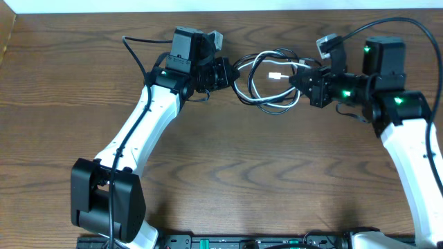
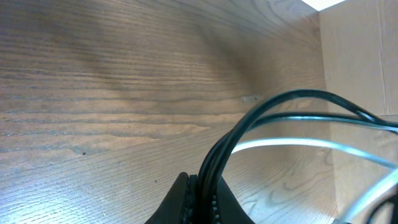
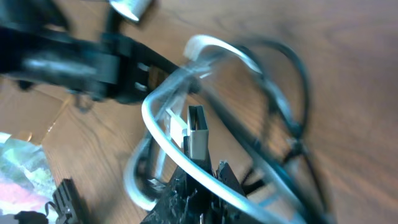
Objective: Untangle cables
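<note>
Upper middle of the overhead frame: the black cable (image 2: 214, 158) and white cable (image 3: 145, 111) are looped together over the table (image 1: 228, 159). The left gripper (image 1: 227, 72) is clamped on the black cable; the right gripper (image 1: 297, 81) touches the tangle, its grip too blurred to tell

Left gripper (image 2: 202, 198) cut off at bottom edge; black cable (image 2: 229, 144), white cable (image 2: 280, 144) blurred near lens.

Black cable (image 2: 214, 158), white cable (image 2: 280, 142), brown wood-grain table (image 1: 228, 173)
</note>
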You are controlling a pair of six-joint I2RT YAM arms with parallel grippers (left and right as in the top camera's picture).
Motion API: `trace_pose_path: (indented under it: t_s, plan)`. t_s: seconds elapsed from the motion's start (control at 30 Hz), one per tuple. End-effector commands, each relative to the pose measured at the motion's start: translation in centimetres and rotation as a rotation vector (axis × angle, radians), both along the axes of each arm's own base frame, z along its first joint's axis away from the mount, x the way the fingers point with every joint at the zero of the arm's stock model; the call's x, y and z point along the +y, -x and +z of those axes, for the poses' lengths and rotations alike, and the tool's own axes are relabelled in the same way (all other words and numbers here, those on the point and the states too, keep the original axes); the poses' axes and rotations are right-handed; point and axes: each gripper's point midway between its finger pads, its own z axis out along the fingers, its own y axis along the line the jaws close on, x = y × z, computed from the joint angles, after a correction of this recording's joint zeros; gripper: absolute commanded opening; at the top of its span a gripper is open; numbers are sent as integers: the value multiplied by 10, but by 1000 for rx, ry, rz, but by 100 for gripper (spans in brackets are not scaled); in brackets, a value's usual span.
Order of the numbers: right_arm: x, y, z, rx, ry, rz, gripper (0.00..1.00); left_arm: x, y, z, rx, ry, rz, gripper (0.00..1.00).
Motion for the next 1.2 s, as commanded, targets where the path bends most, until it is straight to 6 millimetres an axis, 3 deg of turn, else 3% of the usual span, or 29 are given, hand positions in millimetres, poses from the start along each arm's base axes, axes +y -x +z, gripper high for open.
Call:
trace_pose_path:
  t_s: [0.0,0.03,0.07,0.17,0.23,0.37,0.53,0.77,1.03,1.17]
  plan:
    - [18,25,37,-93,-119,165,1,3,1,-11,7,-27,-5,14]
    - [20,28,41,-103,-136,187,1,2,2,-12,10,-28,-8,17]
    - [24,33,48,-118,-166,229,1,0,4,-13,11,-28,-14,33]
    - [29,41,57,-140,-212,294,1,-6,7,-13,9,-28,-29,60]
    - [30,43,61,-149,-226,312,1,-7,8,-13,9,-28,-31,69]
    - [16,17,48,-22,-197,96,1,-7,8,-13,9,-28,-30,72]
    - [0,-3,34,53,-158,-85,1,-13,12,-11,3,-16,-65,73]
    - [-13,-11,20,98,-107,-192,1,-32,25,-6,-98,-28,-229,72]
    - [-15,-11,17,107,-99,-203,1,-68,37,52,-341,217,-486,72]
    - [-15,-11,17,107,-99,-203,1,-74,52,65,-441,269,-616,73]
